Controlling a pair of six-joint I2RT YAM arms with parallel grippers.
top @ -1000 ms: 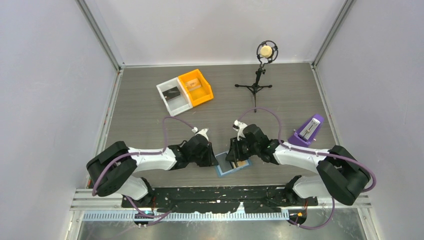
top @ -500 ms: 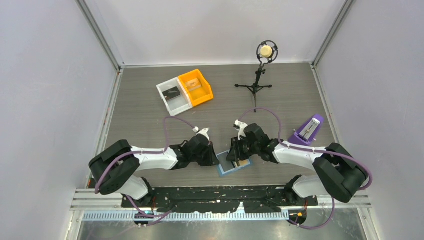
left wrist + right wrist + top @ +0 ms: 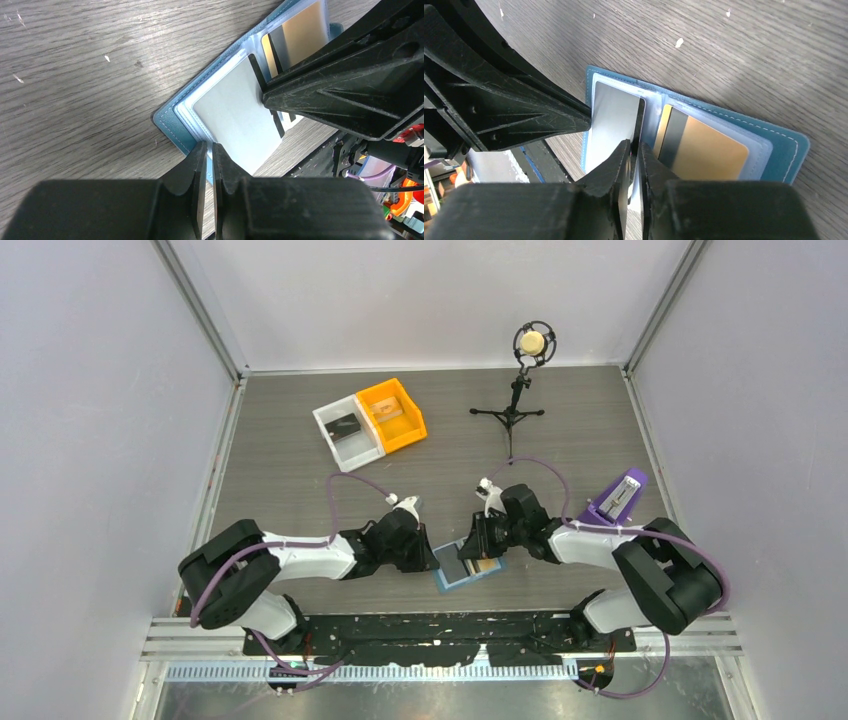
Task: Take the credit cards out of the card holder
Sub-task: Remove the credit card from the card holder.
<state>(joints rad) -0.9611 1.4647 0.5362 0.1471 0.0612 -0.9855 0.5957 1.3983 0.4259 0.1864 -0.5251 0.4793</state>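
Note:
The light-blue card holder point(image 3: 446, 581) lies open near the table's front edge, between both arms. It also shows in the left wrist view point(image 3: 172, 122) and the right wrist view point(image 3: 786, 150). My left gripper point(image 3: 210, 147) is shut on the holder's near edge point(image 3: 432, 558). My right gripper point(image 3: 634, 147) is closing on one edge of the glossy black card point(image 3: 616, 117), which lies over the holder's left page. The tan/gold card point(image 3: 709, 150) sits in the right page's clear pocket. The right gripper point(image 3: 480, 548) is just right of the left one.
A white bin point(image 3: 347, 432) holding a dark item and an orange bin point(image 3: 392, 413) stand at the back left. A microphone on a tripod point(image 3: 517, 390) is at the back centre. A purple wedge stand point(image 3: 612, 502) is at the right. The table's front edge is just below the holder.
My right gripper has shifted a little to the right and is closing on the black card. My left gripper has stayed on the holder.

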